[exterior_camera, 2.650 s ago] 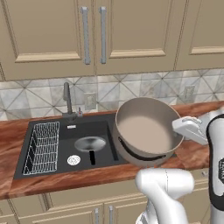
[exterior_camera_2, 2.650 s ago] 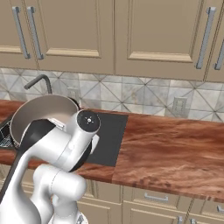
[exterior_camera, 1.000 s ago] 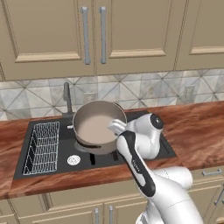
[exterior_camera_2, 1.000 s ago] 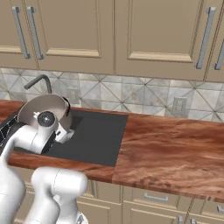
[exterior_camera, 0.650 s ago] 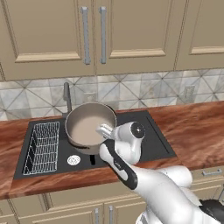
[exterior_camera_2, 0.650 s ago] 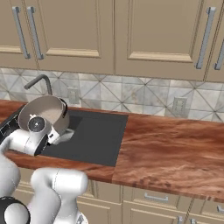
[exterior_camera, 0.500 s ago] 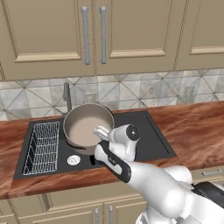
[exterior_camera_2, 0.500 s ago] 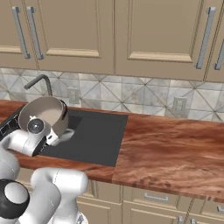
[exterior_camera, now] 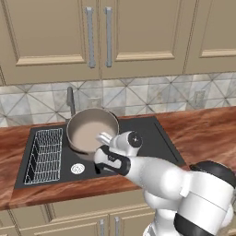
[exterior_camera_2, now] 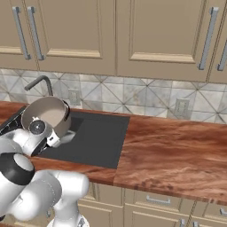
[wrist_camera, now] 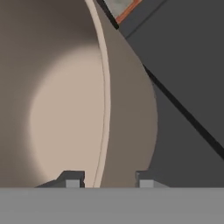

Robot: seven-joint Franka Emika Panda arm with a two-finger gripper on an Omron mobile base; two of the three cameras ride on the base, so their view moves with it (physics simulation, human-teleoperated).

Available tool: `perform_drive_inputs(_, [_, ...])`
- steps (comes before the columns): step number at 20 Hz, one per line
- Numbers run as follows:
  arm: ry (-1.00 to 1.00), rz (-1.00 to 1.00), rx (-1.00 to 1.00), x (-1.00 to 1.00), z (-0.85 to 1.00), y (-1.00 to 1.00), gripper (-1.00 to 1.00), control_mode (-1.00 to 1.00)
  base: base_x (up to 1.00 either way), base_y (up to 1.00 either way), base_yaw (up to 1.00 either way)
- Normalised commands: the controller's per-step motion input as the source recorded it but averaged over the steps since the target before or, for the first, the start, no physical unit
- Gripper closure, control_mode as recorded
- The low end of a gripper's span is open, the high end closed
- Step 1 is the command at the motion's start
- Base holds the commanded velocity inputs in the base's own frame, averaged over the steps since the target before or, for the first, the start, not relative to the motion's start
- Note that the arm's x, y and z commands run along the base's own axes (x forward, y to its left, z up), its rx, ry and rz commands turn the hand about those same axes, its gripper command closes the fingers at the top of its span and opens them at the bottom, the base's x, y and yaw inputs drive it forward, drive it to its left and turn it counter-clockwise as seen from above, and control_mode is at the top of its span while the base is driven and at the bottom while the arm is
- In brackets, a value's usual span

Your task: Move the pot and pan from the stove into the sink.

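Pot: the beige pot [exterior_camera: 91, 130] is down in the black sink [exterior_camera: 147, 138], in the middle of the basin near its back edge. It is open, with no lid on it. I cannot tell if its bottom sits flat on the sink floor yet.
Gripper: the gripper [wrist_camera: 105, 178] pinches the pot's wall. One finger [wrist_camera: 72, 178] is inside the pot and the other is outside. It grips the pot's rim on the side near the sink's front edge.
Sink: a white wire rack [exterior_camera: 44, 154] fills the left end of the basin. A round drain [exterior_camera: 77, 169] sits near the front edge. The grey faucet [exterior_camera: 71, 100] stands at the back edge, just behind the pot.
Pan: the small silver pan is in the sink, now mostly hidden by the pot.
Step now: putting the pot down in the sink, I think.
How to do it well: lower the pot until its bottom is flat on the sink floor. Then let the fingers go wide and lift straight up, so the rim does not get pulled along. Keep away from the faucet and the rack.
Next job: nothing is left to bring.
Writing: no words, brands or labels can be read anywhere.
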Motion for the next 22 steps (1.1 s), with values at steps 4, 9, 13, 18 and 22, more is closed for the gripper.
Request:
perform_drive_inputs(4, [0.06,-0.11,-0.05,0.13,0.0,0.05,1.0,-1.0,0.0,0.0,0.0])
perform_drive_inputs(9, [0.06,-0.05,-0.09,0.18,-0.03,0.11,1.0,-1.0,0.0,0.0,0.0])
perform_drive_inputs(13, [0.03,-0.01,-0.03,0.08,-0.01,0.08,1.0,-1.0,0.0,0.0,0.0])
perform_drive_inputs(18, [0.05,0.02,-0.01,0.0,-0.13,0.08,1.0,-1.0,0.0,0.0,0.0])
perform_drive_inputs(22, [0.14,0.09,-0.05,0.0,-0.4,0.29,1.0,-1.0,0.0,0.0,0.0])
